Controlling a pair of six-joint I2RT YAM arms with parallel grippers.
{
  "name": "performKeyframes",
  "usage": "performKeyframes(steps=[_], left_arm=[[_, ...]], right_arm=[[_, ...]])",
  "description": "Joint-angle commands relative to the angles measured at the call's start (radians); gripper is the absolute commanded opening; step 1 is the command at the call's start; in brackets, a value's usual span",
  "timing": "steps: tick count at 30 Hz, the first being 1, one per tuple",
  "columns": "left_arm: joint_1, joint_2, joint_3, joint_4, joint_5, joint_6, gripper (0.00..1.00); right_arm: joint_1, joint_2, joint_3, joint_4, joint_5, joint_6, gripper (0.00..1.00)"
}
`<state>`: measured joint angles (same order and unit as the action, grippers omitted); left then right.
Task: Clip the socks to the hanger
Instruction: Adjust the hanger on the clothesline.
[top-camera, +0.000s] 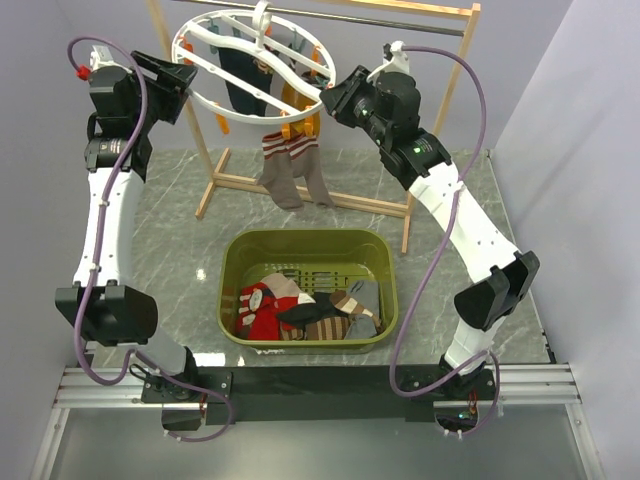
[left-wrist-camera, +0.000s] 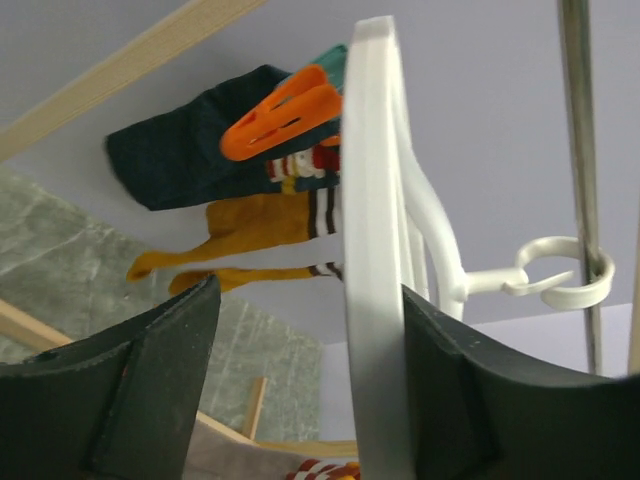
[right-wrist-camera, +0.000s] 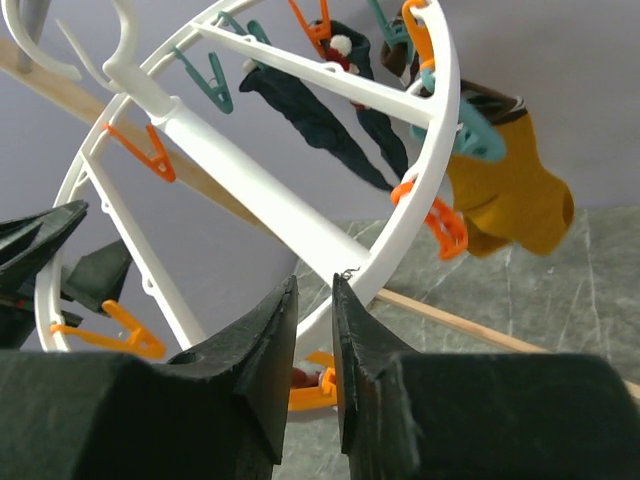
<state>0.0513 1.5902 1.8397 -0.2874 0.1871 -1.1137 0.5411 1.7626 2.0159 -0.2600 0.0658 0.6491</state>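
Observation:
The white ring hanger (top-camera: 262, 30) hangs by its hook from the rack rod. My left gripper (top-camera: 185, 72) is open around its left rim. In the left wrist view the rim (left-wrist-camera: 370, 200) lies against the right finger, with a wide gap to the other finger of the left gripper (left-wrist-camera: 310, 300). My right gripper (top-camera: 328, 98) (right-wrist-camera: 312, 285) is shut on the right rim (right-wrist-camera: 400, 230). Navy socks (right-wrist-camera: 310, 115), a mustard sock (right-wrist-camera: 510, 205) and brown striped socks (top-camera: 290, 170) hang from clips. More socks (top-camera: 262, 305) lie in the basket.
An olive green basket (top-camera: 235, 260) sits mid-table in front of the wooden-framed rack (top-camera: 440, 110) with its metal rod (top-camera: 380, 20). Orange and teal clips (left-wrist-camera: 285, 115) dangle from the ring. The rack's foot bar (top-camera: 350, 203) crosses the marble table behind the basket.

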Motion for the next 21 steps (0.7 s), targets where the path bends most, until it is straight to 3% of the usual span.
performKeyframes(steps=[1, 6, 11, 14, 21], left_arm=[[0.010, -0.073, 0.050, -0.073, -0.060, 0.106, 0.74], [0.015, -0.169, 0.020, -0.151, -0.135, 0.179, 0.81], [0.013, -0.246, -0.088, -0.084, -0.032, 0.091, 0.87], [-0.016, -0.242, -0.071, -0.058, 0.017, 0.075, 0.92], [-0.103, -0.254, -0.048, -0.128, -0.069, 0.088, 0.94]], right_arm=[[0.011, -0.058, -0.026, 0.064, -0.024, 0.024, 0.27], [0.031, -0.046, -0.019, 0.053, -0.032, 0.009, 0.27], [0.063, -0.029, -0.002, 0.051, -0.015, -0.009, 0.27], [0.085, -0.019, 0.020, 0.050, -0.003, -0.026, 0.27], [0.126, -0.018, 0.032, 0.053, 0.026, -0.052, 0.27]])
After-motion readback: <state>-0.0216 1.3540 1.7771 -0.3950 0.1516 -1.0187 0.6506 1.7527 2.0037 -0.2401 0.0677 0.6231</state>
